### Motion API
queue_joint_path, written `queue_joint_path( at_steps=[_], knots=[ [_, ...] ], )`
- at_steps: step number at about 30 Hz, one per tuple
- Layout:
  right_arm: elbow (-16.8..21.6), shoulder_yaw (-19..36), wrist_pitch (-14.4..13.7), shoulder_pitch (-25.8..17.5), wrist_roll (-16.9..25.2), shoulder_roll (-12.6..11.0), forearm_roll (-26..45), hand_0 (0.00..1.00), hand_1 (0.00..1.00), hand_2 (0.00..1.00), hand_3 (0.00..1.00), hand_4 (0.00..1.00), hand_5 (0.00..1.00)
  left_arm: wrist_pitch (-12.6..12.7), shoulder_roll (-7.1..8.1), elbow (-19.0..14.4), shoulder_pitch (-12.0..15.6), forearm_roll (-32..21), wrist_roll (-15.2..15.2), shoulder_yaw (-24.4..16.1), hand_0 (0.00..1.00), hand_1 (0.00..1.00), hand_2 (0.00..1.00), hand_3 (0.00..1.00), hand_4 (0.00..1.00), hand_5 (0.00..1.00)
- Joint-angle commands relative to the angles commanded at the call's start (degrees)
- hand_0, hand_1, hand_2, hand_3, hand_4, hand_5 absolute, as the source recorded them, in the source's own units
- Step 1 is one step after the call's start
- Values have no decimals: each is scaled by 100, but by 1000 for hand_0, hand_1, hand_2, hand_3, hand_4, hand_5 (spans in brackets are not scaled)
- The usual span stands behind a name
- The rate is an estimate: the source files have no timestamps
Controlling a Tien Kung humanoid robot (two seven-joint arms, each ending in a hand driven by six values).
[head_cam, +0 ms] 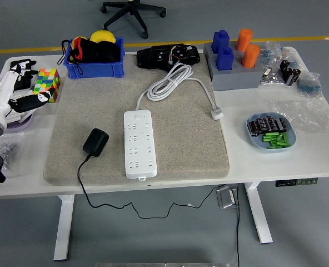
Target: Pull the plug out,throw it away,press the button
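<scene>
A white power strip [139, 143] lies lengthwise on the grey mat [198, 144], its white cord coiled behind it [169, 82]. A black plug adapter [96, 142] lies on the mat just left of the strip, out of its sockets, with its thin black cable running off the table's front edge. My left hand [21, 88] is at the table's far left edge, beside a coloured cube [46, 84], fingers relaxed and holding nothing. My right hand is out of view.
A blue bin [95, 57] with black and yellow items stands at the back left. A black device [169, 55] sits on the back edge of the mat. A grey block with blue and orange cylinders [234, 61] is back right. A blue dish [271, 133] of small parts is at right.
</scene>
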Motion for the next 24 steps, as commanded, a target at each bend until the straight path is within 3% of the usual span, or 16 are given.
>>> queue_joint_path(
  at_steps=[24],
  knots=[
    [-2,-6,0,-9,-2,-3,1,748,701,710,724,774,631,-24,-2,-14,2,-12,0,8,858,784,790,888,769,154]
  ],
)
